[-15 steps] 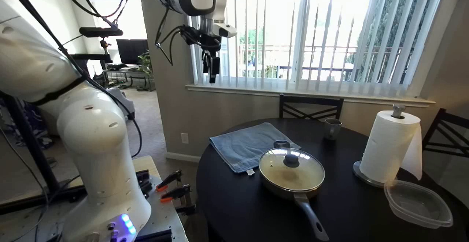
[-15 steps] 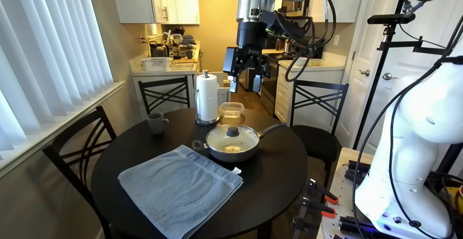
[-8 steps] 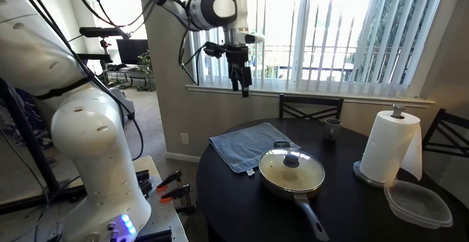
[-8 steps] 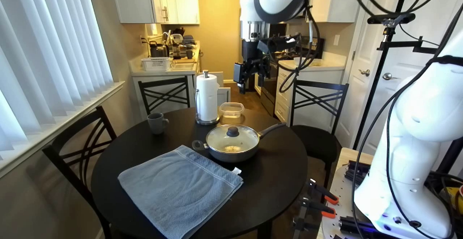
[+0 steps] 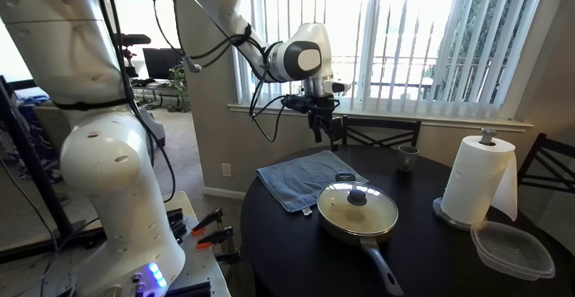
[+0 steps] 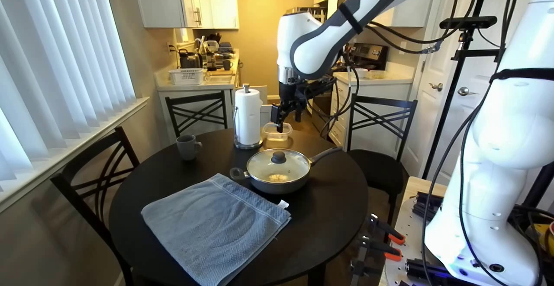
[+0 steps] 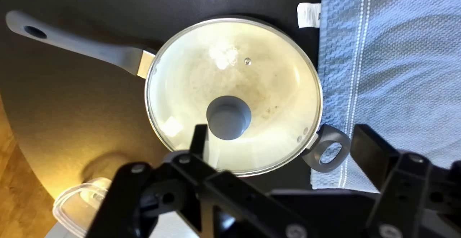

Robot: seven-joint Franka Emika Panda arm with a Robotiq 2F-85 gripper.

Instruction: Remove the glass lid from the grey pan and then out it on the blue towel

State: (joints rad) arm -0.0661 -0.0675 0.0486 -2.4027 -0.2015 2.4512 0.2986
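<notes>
The round glass lid with its grey centre knob sits on the pan; it shows in both exterior views (image 5: 357,197) (image 6: 278,157) and in the wrist view (image 7: 266,76). The grey pan (image 5: 338,233) (image 6: 280,187) stands on the table, its long handle (image 7: 90,47) at upper left in the wrist view. The blue towel (image 5: 305,178) (image 6: 216,229) (image 7: 399,68) lies flat beside the pan. My gripper (image 5: 326,143) (image 6: 288,123) is open and empty, in the air above the table. In the wrist view its fingertips (image 7: 280,133) are wide apart, the knob near the left one.
A paper towel roll (image 5: 478,180) (image 6: 248,117), a clear plastic container (image 5: 512,250) (image 6: 277,131) and a grey mug (image 5: 407,157) (image 6: 188,147) stand on the dark round table (image 5: 287,252). Black chairs (image 6: 99,178) surround it. A windowsill (image 5: 404,119) lies behind.
My gripper has come down toward the table and, in an exterior view, moved right toward the pan. The lid, pan and towel have not moved.
</notes>
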